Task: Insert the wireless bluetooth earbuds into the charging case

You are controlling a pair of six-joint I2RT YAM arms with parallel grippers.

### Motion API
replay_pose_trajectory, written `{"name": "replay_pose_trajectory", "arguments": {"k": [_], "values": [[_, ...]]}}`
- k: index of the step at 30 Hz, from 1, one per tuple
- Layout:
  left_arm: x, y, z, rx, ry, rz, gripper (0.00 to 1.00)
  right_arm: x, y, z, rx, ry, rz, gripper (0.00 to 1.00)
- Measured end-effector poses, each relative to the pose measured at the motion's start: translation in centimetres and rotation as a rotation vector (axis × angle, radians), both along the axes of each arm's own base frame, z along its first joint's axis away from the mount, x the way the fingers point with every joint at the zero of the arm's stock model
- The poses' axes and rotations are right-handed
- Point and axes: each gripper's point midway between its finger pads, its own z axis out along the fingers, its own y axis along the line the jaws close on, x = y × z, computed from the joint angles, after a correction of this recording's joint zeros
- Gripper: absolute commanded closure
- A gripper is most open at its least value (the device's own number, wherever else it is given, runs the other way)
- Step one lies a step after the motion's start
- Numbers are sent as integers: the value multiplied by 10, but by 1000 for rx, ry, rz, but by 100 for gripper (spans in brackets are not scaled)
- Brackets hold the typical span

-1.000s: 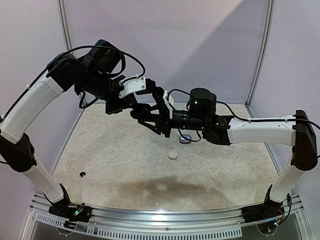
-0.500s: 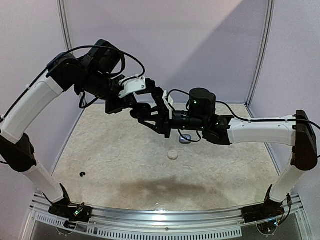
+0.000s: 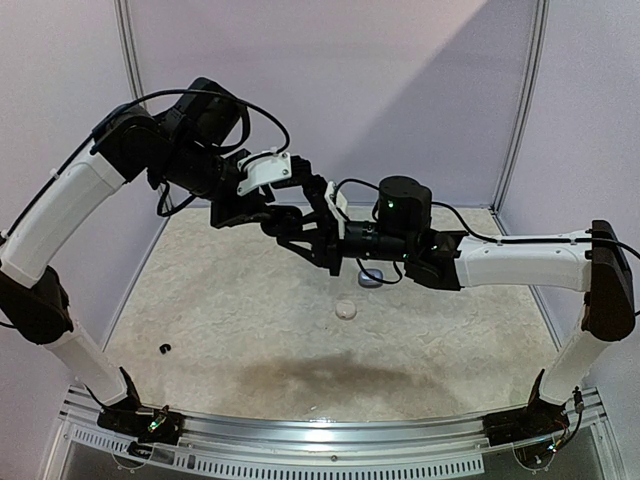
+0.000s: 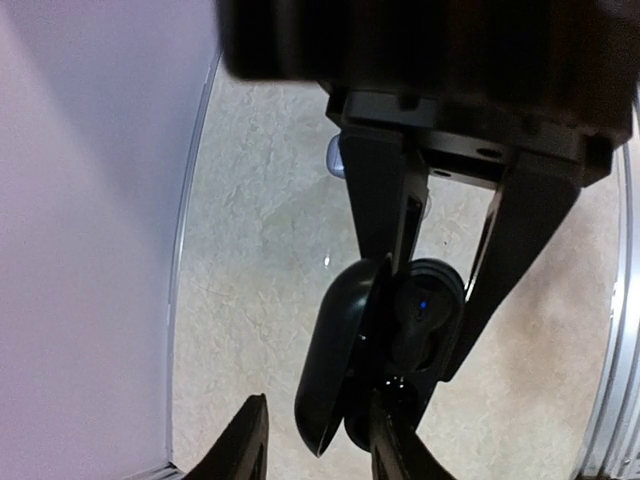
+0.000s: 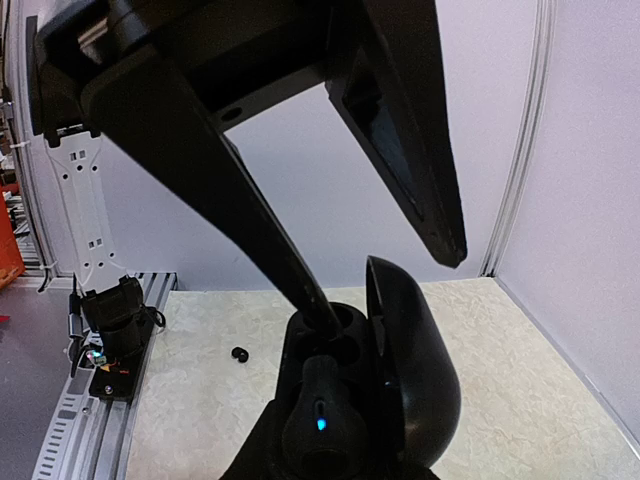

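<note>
Pinching the open black charging case (image 5: 410,370) in my right hand (image 4: 425,315), above the tabletop's (image 3: 250,340) far edge. My left hand (image 5: 390,285) is spread astride the lid, one fingertip (image 5: 318,305) dipping inside beside a seated black earbud (image 5: 318,405).

no text, label, brand, number or sign is showing clearly enough to be read in any of the three views.
</note>
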Motion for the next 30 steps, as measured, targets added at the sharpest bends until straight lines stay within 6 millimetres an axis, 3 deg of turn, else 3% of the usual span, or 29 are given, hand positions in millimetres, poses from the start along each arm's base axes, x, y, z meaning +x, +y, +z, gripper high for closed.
{"name": "replay_pose_trajectory", "arguments": {"k": [15, 24, 26, 30], "values": [[-11, 5, 32, -72, 8, 13, 42, -5, -1, -2, 9, 45, 40, 88], [-29, -18, 83, -320, 111, -94, 89, -2, -3, -2, 18, 52, 33, 89], [-38, -22, 81, -345, 171, -135, 94, -2, -3, -1, 21, 49, 33, 89], [-50, -30, 55, -322, 287, -184, 95, -2, -3, -1, 20, 41, 33, 89]]}}
